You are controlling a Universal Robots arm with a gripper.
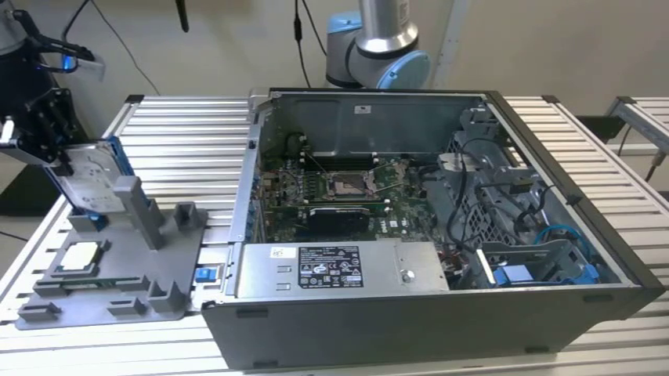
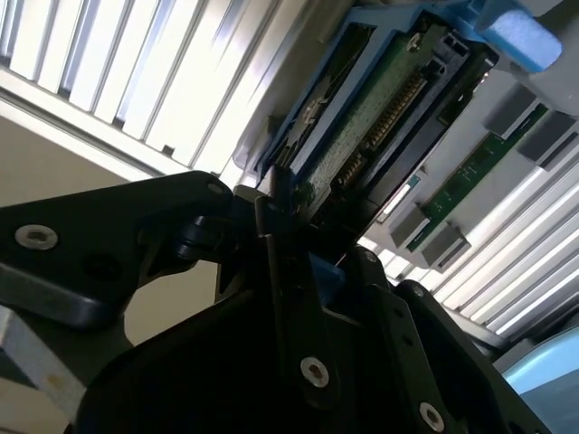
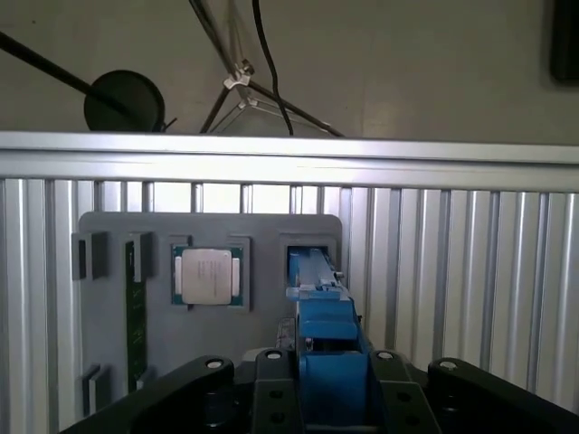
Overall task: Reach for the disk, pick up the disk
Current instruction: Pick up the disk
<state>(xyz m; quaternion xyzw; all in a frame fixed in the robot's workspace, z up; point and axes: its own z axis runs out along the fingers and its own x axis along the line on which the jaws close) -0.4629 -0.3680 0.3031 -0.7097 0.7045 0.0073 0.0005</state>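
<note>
Jaws: pressed together on the disk (image 1: 86,174), one on each side of its blue frame. They pinch it at its upper edge, at the exterior view's left.
Disk: a silver-grey drive clipped in a bright blue frame, standing on edge. Its lower end is down in a slot of the grey fixture (image 1: 157,262). In the first wrist view the blue frame of the disk (image 3: 327,348) runs from that slot up between the jaws. In the second wrist view the disk (image 2: 362,117) shows its green circuit side and a row of connector pins.
Fixture: a grey moulded tray with raised posts and recesses, lying flat on the worktop (image 1: 178,133). It sits at the exterior view's left, just beside the computer case (image 1: 418,333).
Chip: a small square silver chip (image 1: 81,256) lies in its own recess of the fixture. It is nearer than the disk and apart from it; in the first wrist view the chip (image 3: 208,276) sits in the recess next to the disk's slot.
Memory stick: a narrow green memory stick (image 3: 136,316) lies along the fixture on the chip's other side, away from the disk.
Worktop: slatted aluminium, carrying both the fixture and the case.
Computer case: dark, lying open on its side. Inside are a green motherboard (image 1: 334,188) in the middle, a silver power supply (image 1: 334,270) against the near wall, and a blue bracket (image 1: 522,274) in the near right corner.
Arm base: a grey and blue joint (image 1: 381,47) stands beyond the case's far wall.
</note>
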